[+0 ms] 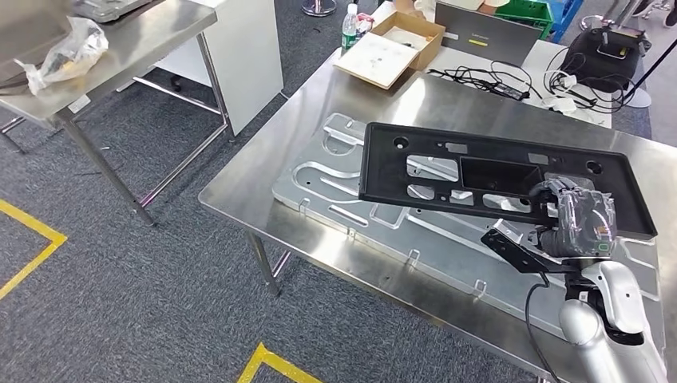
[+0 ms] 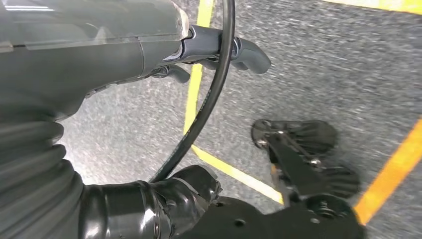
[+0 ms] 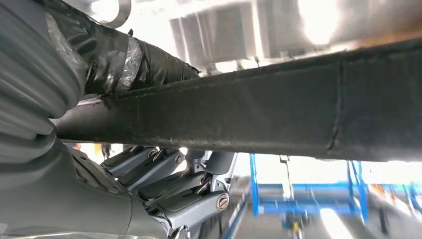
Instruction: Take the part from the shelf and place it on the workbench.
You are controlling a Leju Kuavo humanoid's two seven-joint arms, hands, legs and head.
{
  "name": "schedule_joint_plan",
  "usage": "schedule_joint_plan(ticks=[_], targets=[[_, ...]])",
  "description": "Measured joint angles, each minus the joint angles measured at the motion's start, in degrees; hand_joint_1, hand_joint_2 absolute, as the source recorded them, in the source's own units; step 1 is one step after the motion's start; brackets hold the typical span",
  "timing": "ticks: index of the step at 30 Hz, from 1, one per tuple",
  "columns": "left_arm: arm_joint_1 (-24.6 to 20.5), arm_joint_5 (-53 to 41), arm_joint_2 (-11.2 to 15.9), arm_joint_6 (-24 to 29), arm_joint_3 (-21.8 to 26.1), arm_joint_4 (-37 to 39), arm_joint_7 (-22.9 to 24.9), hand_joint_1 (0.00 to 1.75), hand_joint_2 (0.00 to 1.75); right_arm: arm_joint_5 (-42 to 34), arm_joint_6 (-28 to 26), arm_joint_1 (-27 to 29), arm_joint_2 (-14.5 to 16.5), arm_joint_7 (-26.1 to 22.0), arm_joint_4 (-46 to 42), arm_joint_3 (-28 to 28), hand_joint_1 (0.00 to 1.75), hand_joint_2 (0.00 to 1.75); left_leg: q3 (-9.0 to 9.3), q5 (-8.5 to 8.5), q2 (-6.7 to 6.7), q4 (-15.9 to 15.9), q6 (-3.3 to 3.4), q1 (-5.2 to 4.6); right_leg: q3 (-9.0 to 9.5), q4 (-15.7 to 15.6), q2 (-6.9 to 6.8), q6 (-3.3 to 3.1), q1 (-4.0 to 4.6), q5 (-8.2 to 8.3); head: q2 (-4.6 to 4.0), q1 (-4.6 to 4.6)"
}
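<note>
The black plastic panel (image 1: 495, 179), a long flat part with cut-outs, is gripped at its near right edge by the right hand (image 1: 579, 223); in the right wrist view the wrapped thumb (image 3: 144, 64) is seen on one face of the panel edge (image 3: 259, 119) and the fingers (image 3: 164, 174) on the other. The panel is held tilted just above the bench (image 1: 263, 179), over a silver metal fixture plate (image 1: 351, 199) lying on the steel top. The left hand (image 2: 209, 47) is seen over grey carpet (image 2: 323, 64) marked with yellow tape (image 2: 199, 89), nothing held; the hand is open. At the bench's far end an open cardboard box (image 1: 395, 44), a bottle (image 1: 349, 28) and cables (image 1: 487, 80) are seen. A second steel table (image 1: 152, 40) with a plastic bag (image 1: 64, 52) is seen to the left.
</note>
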Motion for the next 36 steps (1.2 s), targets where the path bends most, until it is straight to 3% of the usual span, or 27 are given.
schedule_joint_plan(ticks=[1, 4, 5, 8, 9, 10, 11, 13, 15, 19, 21, 23, 24, 25, 26, 28, 29, 32, 33, 36], targets=[[-0.1, 0.3, -0.1, -0.1, 0.0, 0.0, 0.2, 0.00, 1.75, 0.0, 0.1, 0.0, 0.0, -0.1, 0.6, -0.2, 1.75, 1.75, 0.28, -0.10, -0.16, 0.1, -0.24, 0.04, 0.28, -0.7, 0.28, -0.35, 0.30, 1.19, 0.00, -0.08], [-0.3, 1.2, 0.0, -0.7, 0.1, 0.0, 0.6, 0.00, 1.75, -0.2, 0.5, -0.4, 0.1, -0.3, 2.9, -0.8, 1.75, 1.75, 0.47, -0.54, -0.18, 1.3, -0.98, 0.05, 2.19, -2.7, -0.04, -0.37, -0.03, 1.20, 0.00, -0.09], [-0.3, 1.3, 0.0, -0.9, 0.1, 0.0, 0.7, 0.00, 1.75, -0.3, 0.8, -0.6, 0.1, -0.3, 4.2, -1.1, 1.75, 1.75, -0.28, -1.45, -0.11, 2.9, -1.24, 0.10, 2.77, -3.2, -0.12, -0.41, -0.29, 1.18, 0.00, -0.13], [-0.4, 1.6, 0.0, -1.7, 0.2, 0.0, 0.6, 0.00, 1.75, -0.8, 1.3, -1.1, 0.3, -0.7, 9.0, -2.0, 1.75, 1.75, -6.09, -5.78, 0.10, 12.2, -2.10, 0.62, 3.33, -3.5, -0.36, -0.44, -0.56, 0.79, 0.00, -0.22], [-0.4, 1.8, 0.0, -2.0, 0.2, 0.0, 0.4, 0.00, 1.75, -1.0, 1.3, -1.1, 0.4, -1.1, 10.8, -2.3, 1.75, 1.75, -7.88, -6.32, 0.19, 14.4, -2.38, 0.83, 3.38, -3.4, -0.43, -0.32, -0.61, 0.53, 0.00, -0.22], [-0.3, 2.0, 0.0, -2.3, 0.2, 0.0, 0.3, 0.00, 1.75, -1.2, 1.3, -1.2, 0.6, -1.5, 12.5, -2.6, 1.31, 1.31, -8.78, -5.59, 0.28, 14.7, -2.65, 1.03, 3.51, -3.2, -0.45, -0.12, -0.74, 0.20, 0.00, -0.22], [-0.2, 2.2, 0.0, -2.5, 0.2, 0.0, 0.3, 0.00, 1.75, -1.3, 1.3, -1.2, 0.7, -1.9, 14.0, -2.8, 0.87, 0.87, -8.64, -3.67, 0.36, 13.0, -2.91, 1.20, 3.71, -2.9, -0.43, 0.15, -0.92, -0.21, 0.00, -0.22], [0.0, 2.5, 0.0, -2.9, 0.3, 0.0, 0.3, 0.00, 1.75, -1.5, 1.2, -1.5, 1.0, -2.4, 16.4, -3.3, 0.00, 0.00, -6.60, 1.24, 0.40, 6.2, -3.38, 1.36, 4.11, -2.1, -0.32, 0.88, -1.34, -1.21, 0.00, -0.22], [0.0, 2.6, 0.0, -3.3, 0.3, 0.0, 0.4, 0.00, 1.75, -1.7, 1.3, -2.0, 1.4, -2.7, 18.0, -3.6, 0.00, 0.00, -5.45, 2.65, 0.37, 1.8, -2.96, 1.17, 3.79, -1.1, -0.23, 1.64, -1.50, -2.00, 0.00, -0.25], [-0.2, 2.7, -0.1, -2.1, 0.3, -0.1, 0.6, 0.00, 0.00, -1.7, 1.7, -2.9, 2.1, -2.9, 20.1, -3.7, 0.00, 0.00, -5.17, 2.90, 0.56, 1.1, -0.96, 1.08, 3.23, -0.2, -0.35, 2.90, -1.45, -3.09, 0.00, -0.21], [-0.2, 3.0, -0.2, -1.4, 0.5, -0.1, 0.7, 0.00, 0.00, -1.7, 1.7, -3.4, 2.3, -2.9, 20.5, -3.7, 0.00, 0.00, -4.74, 3.02, 0.68, 0.6, -0.46, 1.29, 1.55, 3.5, -0.67, 3.59, -1.74, -5.19, 0.00, -0.12], [-0.2, 3.4, -0.2, -1.2, 0.7, -0.1, 0.8, 0.00, 0.00, -1.6, 1.7, -3.6, 2.5, -2.9, 20.8, -3.6, 0.00, 0.00, -4.56, 2.86, 0.70, 0.4, -0.17, 1.31, -2.13, 10.4, -0.84, 4.26, -2.13, -8.01, 0.00, -0.06], [-0.2, 3.6, -0.2, -1.2, 0.8, -0.1, 0.8, 0.00, 0.00, -1.6, 1.7, -3.6, 2.7, -2.9, 20.8, -3.6, 0.00, 0.00, -4.49, 2.75, 0.69, 0.4, -0.13, 1.32, -3.83, 13.1, -0.86, 4.51, -2.36, -8.62, 0.00, -0.06], [-0.2, 3.7, -0.1, -1.1, 1.0, -0.1, 0.9, 0.00, 0.00, -1.5, 1.7, -3.5, 2.8, -2.9, 20.7, -3.5, 0.00, 0.00, -4.35, 2.60, 0.67, 0.5, -0.15, 1.34, -4.73, 14.1, -0.89, 4.70, -2.59, -8.17, 0.00, -0.06], [-0.1, 3.8, -0.1, -1.0, 1.2, -0.1, 1.0, 0.00, 0.00, -1.5, 1.7, -3.3, 3.0, -3.0, 20.4, -3.4, 0.00, 0.00, -4.13, 2.43, 0.65, 0.5, -0.26, 1.38, -4.50, 12.8, -0.94, 4.84, -2.81, -6.57, 0.00, -0.06], [-0.1, 3.9, -0.1, -0.7, 1.5, 0.0, 1.3, 0.00, 0.00, -1.4, 1.6, -3.2, 3.2, -3.4, 19.3, -3.3, 0.00, 0.00, -3.57, 2.00, 0.63, 0.5, -0.65, 1.48, -1.69, 6.0, -1.12, 4.98, -3.12, -2.27, 0.00, -0.05], [-0.1, 4.0, -0.1, -0.7, 1.6, 0.0, 1.3, 0.00, 0.00, -1.3, 1.6, -3.1, 3.3, -3.6, 18.5, -3.1, 0.00, 0.00, -3.42, 1.81, 0.61, 0.5, -0.96, 1.45, -0.25, 2.8, -1.19, 4.92, -3.00, -0.91, 0.00, -0.04], [-0.2, 4.2, 0.0, -0.5, 1.7, -0.1, 1.5, 0.00, 0.00, -0.5, 1.8, -2.4, 3.5, -3.3, 14.2, -2.1, 0.00, 0.00, -3.39, 1.64, 0.60, 0.3, -2.02, 1.28, 1.26, -0.6, -1.18, 4.20, -2.44, -0.71, 0.00, -0.05], [-0.1, 4.2, 0.0, -0.4, 1.8, -0.1, 1.6, 0.00, 0.00, -0.3, 1.9, -2.0, 3.6, -3.0, 12.5, -1.7, 0.00, 0.00, -3.27, 1.72, 0.63, 0.1, -1.90, 1.26, 1.39, -0.9, -1.13, 4.01, -2.49, -0.71, 0.00, -0.07], [-0.1, 4.4, 0.1, -0.3, 1.9, -0.1, 1.6, 0.00, 0.00, -0.5, 2.3, -1.5, 3.9, -2.7, 8.3, -0.7, 0.00, 0.00, -2.73, 1.82, 0.78, -0.5, -0.27, 1.23, 1.69, -1.4, -0.89, 3.75, -2.51, -0.57, 0.00, -0.07]])
